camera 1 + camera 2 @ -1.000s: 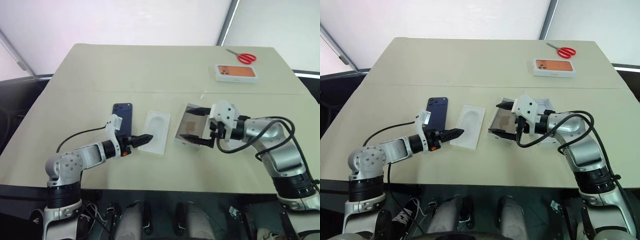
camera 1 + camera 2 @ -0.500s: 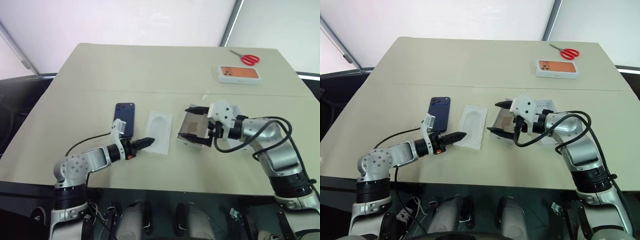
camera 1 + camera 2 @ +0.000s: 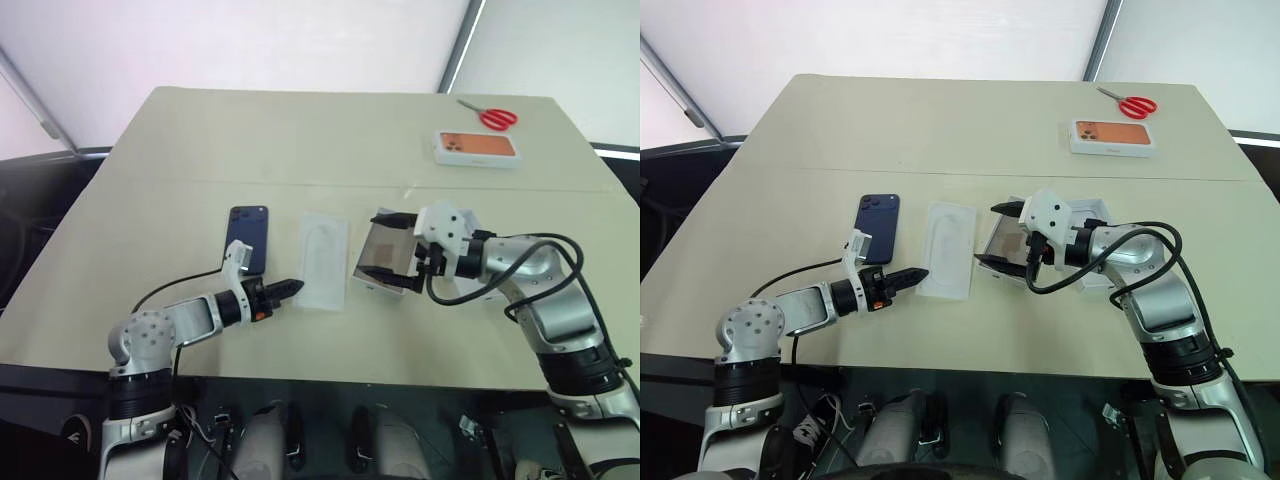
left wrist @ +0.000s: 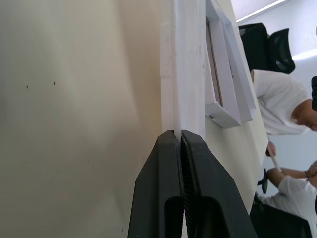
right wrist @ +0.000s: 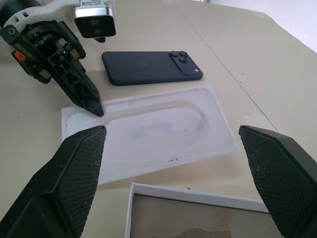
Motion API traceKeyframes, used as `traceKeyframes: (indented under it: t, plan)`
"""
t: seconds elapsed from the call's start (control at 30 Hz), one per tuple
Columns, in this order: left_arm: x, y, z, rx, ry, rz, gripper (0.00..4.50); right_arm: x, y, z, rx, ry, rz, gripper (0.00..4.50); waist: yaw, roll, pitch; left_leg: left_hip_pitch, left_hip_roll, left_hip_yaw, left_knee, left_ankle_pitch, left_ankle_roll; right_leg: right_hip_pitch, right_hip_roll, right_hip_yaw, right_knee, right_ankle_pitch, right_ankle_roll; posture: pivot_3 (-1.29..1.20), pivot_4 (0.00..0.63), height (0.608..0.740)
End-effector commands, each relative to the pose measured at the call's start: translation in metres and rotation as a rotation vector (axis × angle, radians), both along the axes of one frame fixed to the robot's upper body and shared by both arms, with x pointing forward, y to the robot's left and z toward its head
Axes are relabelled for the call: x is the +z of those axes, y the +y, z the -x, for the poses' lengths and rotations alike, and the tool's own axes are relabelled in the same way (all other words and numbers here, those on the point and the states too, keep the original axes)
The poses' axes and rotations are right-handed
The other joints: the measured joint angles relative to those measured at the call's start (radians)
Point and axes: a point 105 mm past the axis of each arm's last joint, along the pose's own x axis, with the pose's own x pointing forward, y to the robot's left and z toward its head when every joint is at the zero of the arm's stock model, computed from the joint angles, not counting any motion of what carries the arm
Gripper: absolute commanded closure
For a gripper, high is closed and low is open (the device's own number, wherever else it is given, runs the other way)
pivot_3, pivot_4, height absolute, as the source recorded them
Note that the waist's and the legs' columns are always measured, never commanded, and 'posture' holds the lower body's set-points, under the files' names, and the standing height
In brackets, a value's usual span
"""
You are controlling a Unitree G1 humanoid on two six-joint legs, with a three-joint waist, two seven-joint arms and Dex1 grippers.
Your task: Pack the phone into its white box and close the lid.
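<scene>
The phone point(image 3: 248, 239) lies flat on the tabletop point(image 3: 300, 140), camera side up, just left of the white insert point(image 3: 324, 260). My left fingers point(image 3: 288, 287) are pinched closed on that insert's near corner. My right fingers point(image 3: 383, 247) are spread wide above the open box base.

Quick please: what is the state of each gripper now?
Left gripper: shut on the near corner of the white insert.
Right gripper: open, fingers spread over the open box base, holding nothing.
</scene>
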Motion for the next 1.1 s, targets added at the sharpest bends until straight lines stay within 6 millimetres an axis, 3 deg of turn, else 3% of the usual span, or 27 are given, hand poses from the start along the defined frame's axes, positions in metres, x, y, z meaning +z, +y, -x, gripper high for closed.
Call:
traceKeyframes:
  t: [0.03, 0.23, 0.33, 0.43, 0.53, 0.77, 0.93, 1.1]
  plan:
    - [0.008, 0.010, -0.005, 0.052, -0.015, 0.037, 4.43, 0.000, -0.001, 0.003, 0.014, -0.007, 0.010, 0.00, 0.000, 0.000, 0.000, 0.000, 0.000, 0.000, 0.000, 0.000, 0.000, 0.000, 0.000, 0.000, 0.000, 0.000, 0.000, 0.00, 0.150, 0.738]
    - [0.035, 0.028, -0.017, 0.124, -0.049, 0.175, 4.43, -0.049, -0.010, -0.003, -0.078, 0.223, 0.135, 0.00, 0.001, -0.001, 0.000, 0.000, 0.000, 0.000, 0.000, 0.000, 0.000, 0.000, 0.000, 0.000, 0.000, 0.000, 0.000, 0.00, 0.150, 0.738]
    - [0.045, 0.034, -0.024, 0.152, -0.064, 0.212, 4.43, -0.062, -0.013, -0.007, -0.121, 0.269, 0.167, 0.00, 0.001, -0.001, 0.000, 0.000, 0.000, 0.000, 0.000, 0.000, 0.000, 0.000, -0.001, 0.000, 0.000, 0.000, 0.000, 0.00, 0.150, 0.738]
    - [0.045, 0.035, -0.025, 0.151, -0.073, 0.178, 4.43, -0.062, -0.008, -0.005, -0.093, 0.293, 0.139, 0.00, 0.000, -0.001, 0.000, 0.000, 0.000, 0.000, 0.000, 0.000, 0.000, 0.000, 0.000, 0.000, 0.000, 0.000, 0.000, 0.00, 0.150, 0.738]
    - [0.048, 0.032, -0.026, 0.146, -0.089, 0.165, 4.50, -0.063, -0.008, -0.004, -0.084, 0.304, 0.135, 0.91, -0.001, -0.001, 0.000, 0.000, 0.000, 0.000, 0.000, 0.000, 0.000, 0.000, 0.001, 0.000, 0.000, 0.000, 0.000, 0.00, 0.150, 0.738]
    - [0.050, 0.024, -0.026, 0.139, -0.095, 0.164, 4.50, -0.057, 0.002, -0.001, -0.043, 0.289, 0.087, 4.40, 0.001, -0.001, 0.000, 0.000, 0.000, 0.000, 0.000, 0.000, 0.000, 0.000, 0.001, 0.000, 0.000, 0.000, 0.000, 0.00, 0.150, 0.738]
    - [0.060, 0.026, -0.036, 0.183, -0.140, 0.151, 4.50, -0.056, 0.012, -0.001, -0.003, 0.194, 0.122, 4.40, 0.000, -0.001, 0.000, 0.000, 0.000, 0.000, 0.000, 0.000, 0.000, 0.000, 0.001, 0.000, 0.000, 0.000, 0.000, 0.00, 0.150, 0.738]
    - [0.076, 0.028, -0.045, 0.213, -0.149, 0.210, 4.50, -0.056, 0.038, 0.005, 0.115, 0.103, 0.161, 4.40, -0.002, -0.001, 0.000, 0.000, 0.000, 0.000, 0.000, 0.000, 0.000, 0.000, 0.001, 0.000, 0.000, 0.000, 0.000, 0.00, 0.150, 0.738]
